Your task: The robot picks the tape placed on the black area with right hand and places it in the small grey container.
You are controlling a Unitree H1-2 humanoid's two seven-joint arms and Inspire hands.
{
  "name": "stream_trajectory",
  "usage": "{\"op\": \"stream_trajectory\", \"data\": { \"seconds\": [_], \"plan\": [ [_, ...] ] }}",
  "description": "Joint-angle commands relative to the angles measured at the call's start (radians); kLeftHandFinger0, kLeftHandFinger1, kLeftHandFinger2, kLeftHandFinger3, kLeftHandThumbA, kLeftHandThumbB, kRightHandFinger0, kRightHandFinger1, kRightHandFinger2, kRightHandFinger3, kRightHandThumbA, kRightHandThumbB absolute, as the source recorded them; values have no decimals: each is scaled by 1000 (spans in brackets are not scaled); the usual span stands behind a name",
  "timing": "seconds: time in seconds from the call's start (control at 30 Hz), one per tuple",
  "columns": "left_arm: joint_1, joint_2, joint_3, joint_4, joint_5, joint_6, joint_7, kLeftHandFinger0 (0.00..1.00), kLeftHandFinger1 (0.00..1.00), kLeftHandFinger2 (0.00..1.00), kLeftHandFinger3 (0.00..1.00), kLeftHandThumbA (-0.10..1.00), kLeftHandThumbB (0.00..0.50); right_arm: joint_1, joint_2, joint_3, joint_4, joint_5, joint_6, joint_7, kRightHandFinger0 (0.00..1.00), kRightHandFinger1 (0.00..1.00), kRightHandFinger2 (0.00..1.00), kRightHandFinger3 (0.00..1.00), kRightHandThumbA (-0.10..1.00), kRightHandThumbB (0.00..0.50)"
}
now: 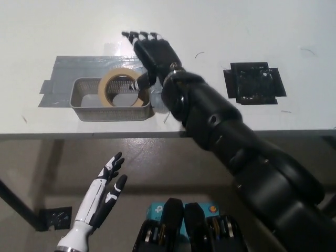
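Left hand idles open-fingered below the tabletop edge. Tape leans inside the small grey container. Right hand hovers beside it, fingers spread, empty. Placement looks complete; retreating comes next.

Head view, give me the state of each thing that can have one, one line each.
tape: released, leaning tilted in the container's right end.
small grey container: upright on the grey patch, holding the tape.
right hand: open, fingers extended, just right of the tape.
left hand: open, resting below the table edge.
black area: bare.
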Motion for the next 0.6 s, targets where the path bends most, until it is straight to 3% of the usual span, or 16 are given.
{"op": "stream_trajectory", "data": {
  "seconds": [0.0,0.03,0.17,0.3,0.33,0.37,0.47,0.57],
  "plan": [
    [-33,9,3,-9,8,-14,2,1000,1000,1000,1000,979,129,-68,-94,-96,-224,149,-127,125,1000,1000,1000,1000,1000,463],
    [-41,9,4,-5,9,-17,4,1000,1000,1000,1000,987,127,-53,-126,-136,-315,202,-147,174,1000,1000,1000,1000,1000,451],
    [-64,6,17,12,-12,-21,6,1000,1000,1000,1000,986,127,39,-241,-226,-721,322,-40,303,1000,1000,1000,1000,1000,424],
    [-85,12,28,22,-6,-22,16,1000,1000,1000,1000,1000,137,203,-347,-336,-1085,463,63,352,1000,1000,1000,1000,1000,444],
    [-90,11,31,24,-6,-21,19,1000,1000,1000,1000,1000,143,228,-356,-350,-1125,479,74,353,1000,1000,1000,1000,1000,435],
    [-95,11,35,27,-9,-23,21,1000,1000,1000,1000,1000,144,254,-365,-361,-1168,494,89,356,1000,1000,1000,1000,1000,394],
    [-119,10,40,52,-4,-48,34,1000,1000,1000,1000,1000,132,468,-420,-420,-1411,600,141,365,1000,1000,1000,1000,1000,404],
    [-121,8,37,48,-6,-41,28,1000,1000,1000,1000,1000,124,709,-462,-450,-1609,652,140,344,1000,1000,1000,1000,1000,355]
  ]
}}
